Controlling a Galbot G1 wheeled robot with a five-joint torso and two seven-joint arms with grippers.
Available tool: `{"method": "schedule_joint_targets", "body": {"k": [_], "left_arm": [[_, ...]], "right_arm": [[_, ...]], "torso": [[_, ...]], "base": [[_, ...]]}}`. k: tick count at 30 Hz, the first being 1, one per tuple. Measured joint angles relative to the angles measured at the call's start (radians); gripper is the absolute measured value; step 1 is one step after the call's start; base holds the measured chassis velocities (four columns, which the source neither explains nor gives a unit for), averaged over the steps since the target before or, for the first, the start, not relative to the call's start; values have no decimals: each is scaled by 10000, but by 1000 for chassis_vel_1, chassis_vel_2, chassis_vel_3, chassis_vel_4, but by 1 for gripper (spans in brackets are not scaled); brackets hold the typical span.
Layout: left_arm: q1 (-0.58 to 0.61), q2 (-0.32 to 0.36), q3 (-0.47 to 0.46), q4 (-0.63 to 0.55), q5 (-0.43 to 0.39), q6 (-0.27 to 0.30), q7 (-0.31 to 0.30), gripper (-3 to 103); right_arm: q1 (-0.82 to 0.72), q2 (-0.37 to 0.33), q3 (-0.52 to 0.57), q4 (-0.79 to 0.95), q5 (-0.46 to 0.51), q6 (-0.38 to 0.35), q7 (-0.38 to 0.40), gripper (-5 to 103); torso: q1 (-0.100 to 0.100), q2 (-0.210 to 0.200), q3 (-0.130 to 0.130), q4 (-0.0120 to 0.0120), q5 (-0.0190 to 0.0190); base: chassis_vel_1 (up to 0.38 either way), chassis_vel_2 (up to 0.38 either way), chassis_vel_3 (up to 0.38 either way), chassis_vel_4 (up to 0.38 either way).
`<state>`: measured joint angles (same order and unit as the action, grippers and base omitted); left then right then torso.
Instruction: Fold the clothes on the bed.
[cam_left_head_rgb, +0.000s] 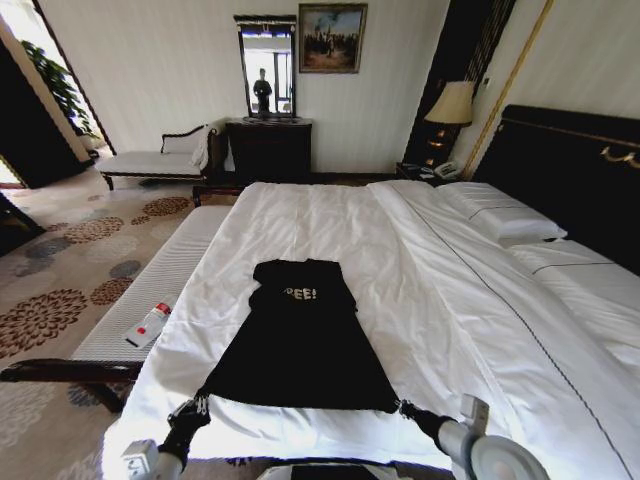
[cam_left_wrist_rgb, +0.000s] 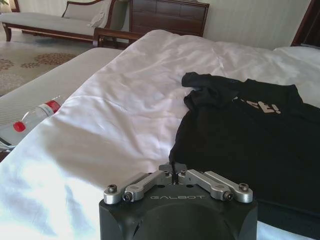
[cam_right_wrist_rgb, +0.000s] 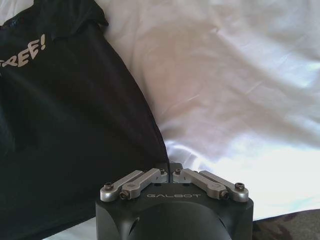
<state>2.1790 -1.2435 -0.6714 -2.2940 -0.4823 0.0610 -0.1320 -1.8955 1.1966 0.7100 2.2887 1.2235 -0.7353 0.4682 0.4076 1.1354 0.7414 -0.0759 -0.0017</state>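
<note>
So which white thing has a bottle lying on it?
The narrow padded bench beside the bed; a red-capped bottle lies there, unlike the bed or chaise.

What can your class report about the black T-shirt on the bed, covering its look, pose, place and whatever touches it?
The black T-shirt is soft dark fabric with partly hidden white lettering on the chest. Its sleeves are folded in, and its upper part lies on the white duvet of the bed, hem held up towards the robot. The left gripper is shut on one hem corner and the right gripper on the other.
</note>
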Motion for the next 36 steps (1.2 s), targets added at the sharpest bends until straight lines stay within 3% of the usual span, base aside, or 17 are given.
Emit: {"method": "schedule_joint_targets", "body": {"k": [8, 15, 25, 36], "left_arm": [[1271, 98, 113, 653, 266, -1619, 79, 0], [1774, 2, 362, 855, 469, -2159, 88, 0], [1301, 58, 72, 1480, 366, -2008, 96, 0], [522, 307, 757, 1631, 213, -1388, -304, 0]], "right_arm": [[-420, 84, -265, 75, -746, -2, -63, 1], [-579, 30, -324, 173, -1300, -2, -100, 1], [-700, 302, -574, 26, -1947, -3, -305, 0], [-352, 244, -748, -293, -1994, -3, -419, 0]], "torso": [[0, 1, 0, 1, -1], [1, 0, 1, 3, 0], [1, 0, 1, 1, -2], [2, -1, 2, 2, 0]], "base": [[0, 0, 0, 0], [0, 0, 0, 0], [0, 0, 0, 0], [0, 0, 0, 0]]}}
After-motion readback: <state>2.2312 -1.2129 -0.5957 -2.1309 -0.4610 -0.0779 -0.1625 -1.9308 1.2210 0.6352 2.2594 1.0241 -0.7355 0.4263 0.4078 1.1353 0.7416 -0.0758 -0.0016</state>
